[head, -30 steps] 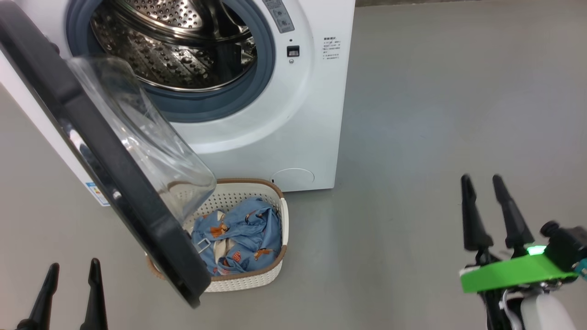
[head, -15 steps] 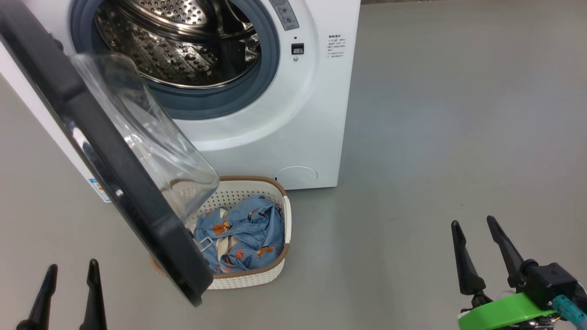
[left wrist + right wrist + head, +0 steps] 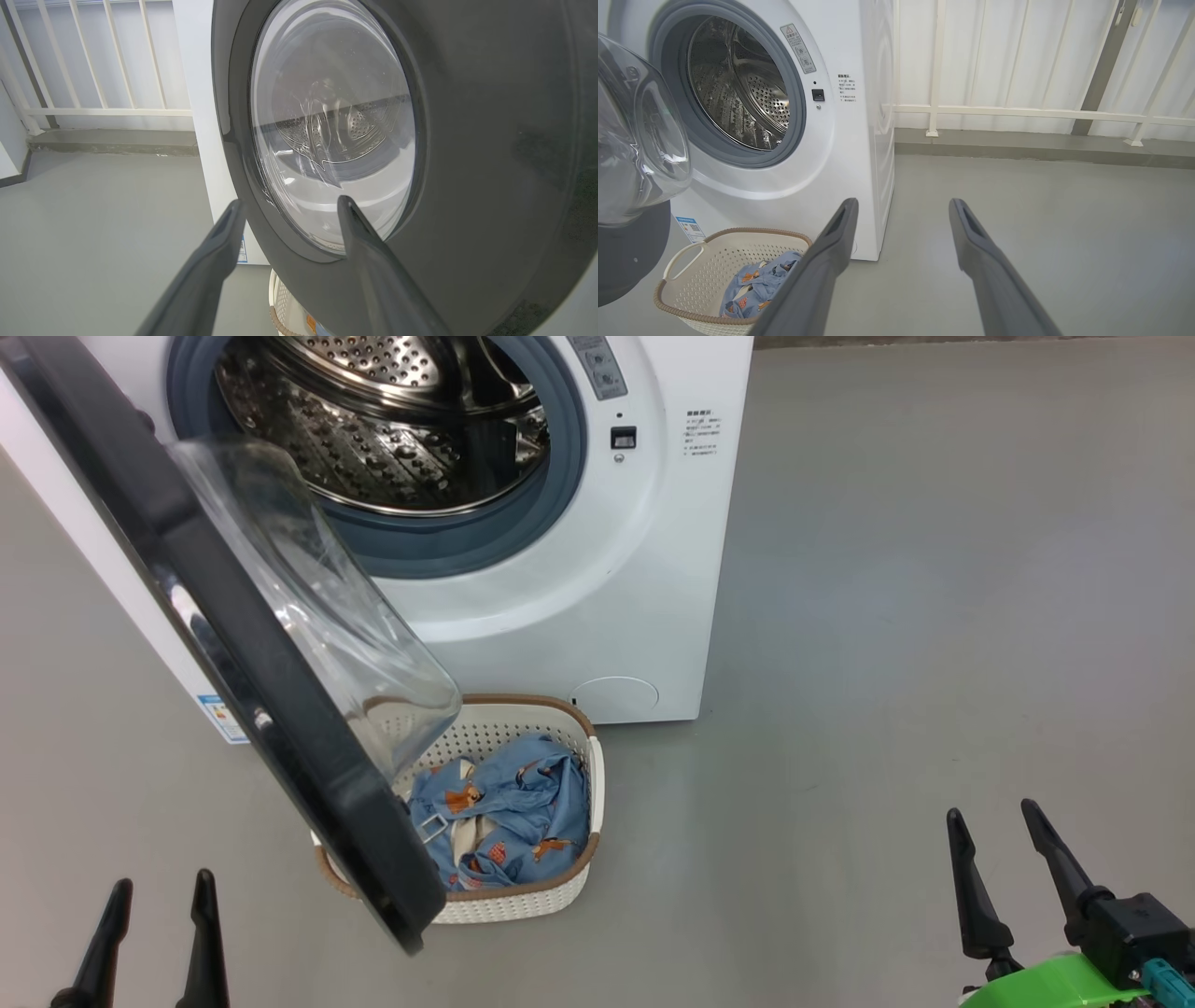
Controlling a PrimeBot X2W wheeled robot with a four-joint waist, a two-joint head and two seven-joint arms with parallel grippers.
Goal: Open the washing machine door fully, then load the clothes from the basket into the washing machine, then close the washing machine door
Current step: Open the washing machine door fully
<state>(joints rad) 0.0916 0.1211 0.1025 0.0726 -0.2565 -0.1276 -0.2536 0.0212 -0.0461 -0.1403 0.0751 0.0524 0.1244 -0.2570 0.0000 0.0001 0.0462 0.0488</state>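
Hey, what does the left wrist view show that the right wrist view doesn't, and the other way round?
Left wrist view: the outer face of the washing machine door, glass at its centre, beyond the open left pincer. Right wrist view: a direct look into the steel drum and at the clothes in the basket, past the open right pincer. Both: the door, the white washing machine, part of the basket, grey floor, white railing.

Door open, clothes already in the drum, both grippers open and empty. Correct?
No: the drum looks empty; the clothes lie in the basket, as the head view shows. The door is open, and the left gripper and right gripper are open and empty.
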